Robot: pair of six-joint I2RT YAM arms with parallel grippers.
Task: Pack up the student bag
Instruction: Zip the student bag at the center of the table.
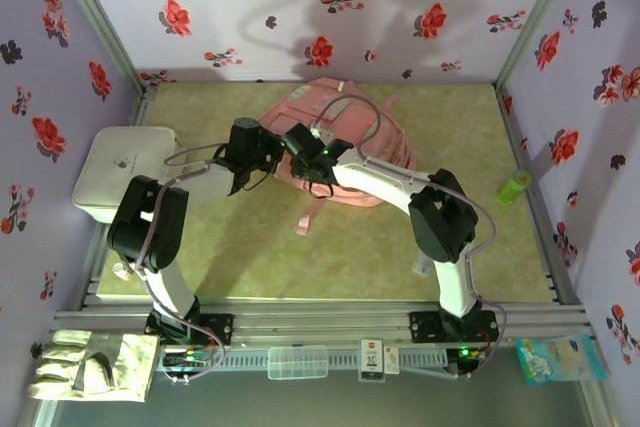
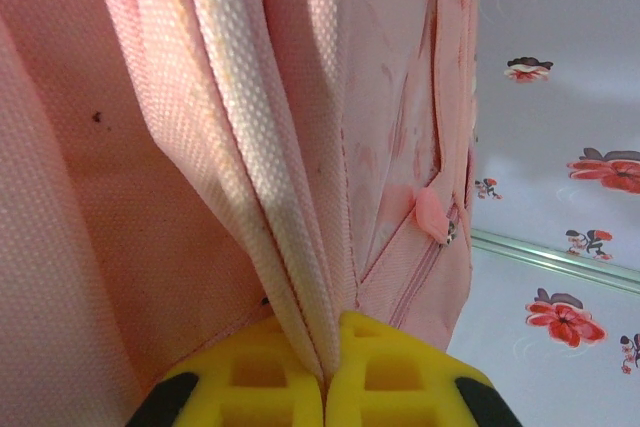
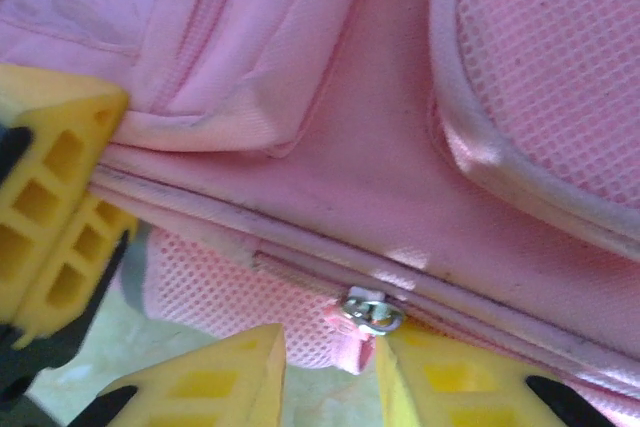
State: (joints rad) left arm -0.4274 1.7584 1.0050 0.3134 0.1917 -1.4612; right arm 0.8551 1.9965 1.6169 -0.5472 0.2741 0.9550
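Where creased, student bag (image 2: pixel 250 147) fabric tight between left jaws

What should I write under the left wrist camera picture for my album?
The left gripper pinches a fold of the pink student bag.

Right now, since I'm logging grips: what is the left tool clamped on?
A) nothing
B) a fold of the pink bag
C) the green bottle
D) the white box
B: the left tool is shut tight on a fold of the student bag.
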